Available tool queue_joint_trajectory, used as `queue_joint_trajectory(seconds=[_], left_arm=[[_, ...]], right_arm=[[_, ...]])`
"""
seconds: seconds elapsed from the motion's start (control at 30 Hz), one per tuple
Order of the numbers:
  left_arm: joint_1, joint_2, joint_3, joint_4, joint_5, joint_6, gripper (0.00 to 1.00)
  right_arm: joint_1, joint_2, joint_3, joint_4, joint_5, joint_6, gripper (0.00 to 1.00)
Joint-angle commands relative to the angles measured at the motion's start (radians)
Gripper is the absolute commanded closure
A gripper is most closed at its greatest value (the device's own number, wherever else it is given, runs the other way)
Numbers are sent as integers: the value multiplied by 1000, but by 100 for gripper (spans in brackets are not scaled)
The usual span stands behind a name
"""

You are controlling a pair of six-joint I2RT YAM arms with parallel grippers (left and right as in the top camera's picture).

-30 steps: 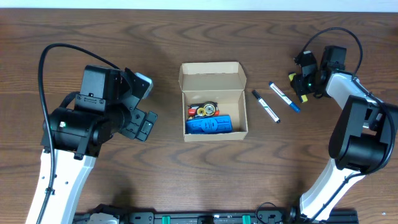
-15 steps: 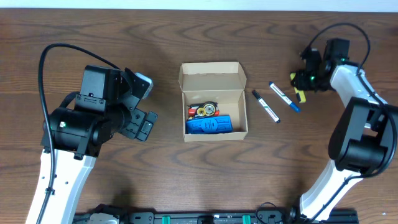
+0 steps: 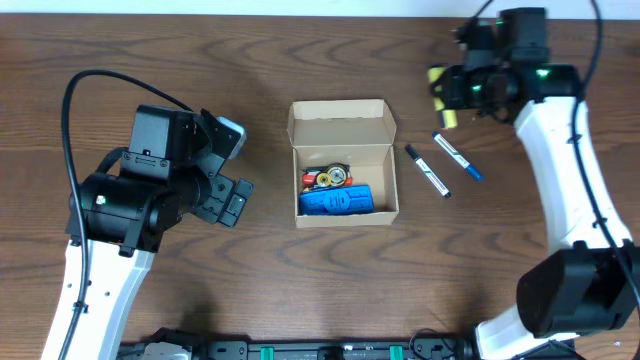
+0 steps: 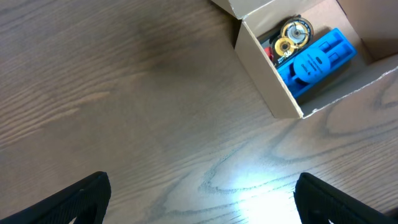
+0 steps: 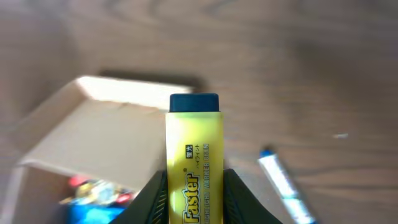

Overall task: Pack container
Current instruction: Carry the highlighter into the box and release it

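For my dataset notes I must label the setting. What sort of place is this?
Probably a robotics lab bench, not a home: a left arm and a right arm stand at a wood-grain table, with a cardboard box, markers and a yellow highlighter staged for packing.

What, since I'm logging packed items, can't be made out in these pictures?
Yellow highlighter: right wrist view's bottom edge and the right gripper hide its lower end.
Round gold pieces in the container: too small overhead, blurred in right wrist view.
Left gripper: left wrist view's bottom edge cuts off its fingers.
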Motion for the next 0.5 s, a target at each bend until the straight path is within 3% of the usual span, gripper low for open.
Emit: queue_joint_trajectory(seconds=[0.0,0.3,0.47], left_arm=[[3,-4,10,-3,-3,11,5],[3,-4,10,-3,-3,11,5],[3,-4,10,-3,-3,11,5]], right_arm=[[92,6,2,-37,-9,116,79],[319,14,-6,-121,246,286,78],[372,14,-81,-108,280,390,78]])
